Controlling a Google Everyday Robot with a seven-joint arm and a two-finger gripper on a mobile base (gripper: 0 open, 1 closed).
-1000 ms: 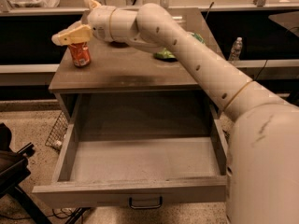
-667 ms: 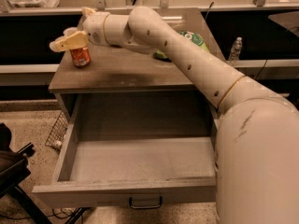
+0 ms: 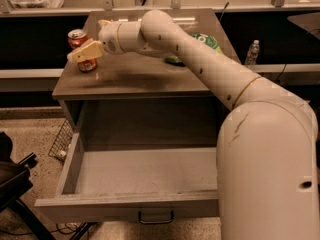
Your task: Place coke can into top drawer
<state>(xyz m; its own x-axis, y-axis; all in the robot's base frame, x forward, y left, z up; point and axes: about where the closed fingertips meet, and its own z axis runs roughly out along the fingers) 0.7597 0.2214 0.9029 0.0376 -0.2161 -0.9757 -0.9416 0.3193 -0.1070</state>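
The coke can, orange-red with a silver top, stands upright on the cabinet top near the middle of its left edge. My gripper is at the can, reaching in from the right. It is open. The near finger crosses in front of the can's middle, and the far finger shows behind and to the right of it. I cannot tell whether either finger touches the can. The top drawer is pulled wide open below the cabinet top and is empty. Its dark handle is on the front panel.
A green snack bag lies on the cabinet top at the back right, partly behind my arm. A water bottle stands to the right. A wire basket and black gear are on the floor at the left.
The near finger has dropped from beside the can's top to across its middle. The can has stayed on the cabinet top. The drawer is unchanged.
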